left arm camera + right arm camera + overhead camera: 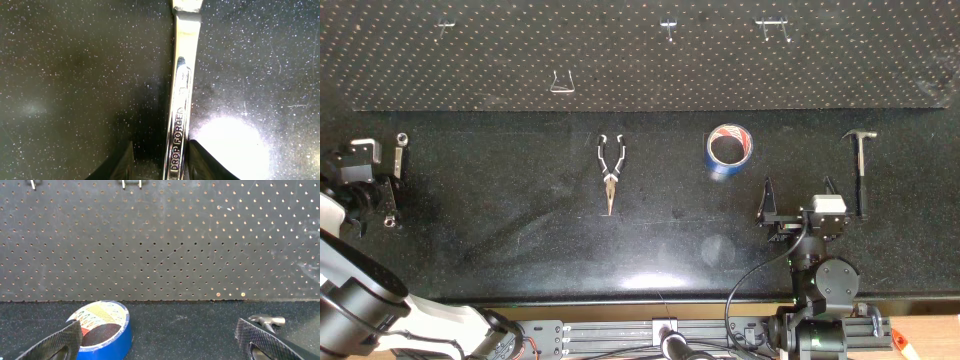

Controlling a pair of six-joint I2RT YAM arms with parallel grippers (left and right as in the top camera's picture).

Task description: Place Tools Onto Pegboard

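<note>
At the far left of the black speckled table (pixel 520 235), the left gripper (pixel 164 151) is straddling a steel wrench (pixel 181 100) that is lying flat on the surface. Its fingers are standing parted on either side of the shank, with a gap showing along one side, so nothing is being squeezed. The right gripper (pixel 160 332) is hanging released near the table's right end, its fingers spread wide and facing the pegboard (pixel 640 60). A roll of blue tape (pixel 102 325) is sitting just beside one finger, and the head of a hammer (pixel 267 321) is showing near the other. Needle-nose pliers (pixel 610 175) are lying at mid-table, well apart from both arms. Wire hooks (pixel 668 27) are hanging bare along the pegboard's upper rows.
</note>
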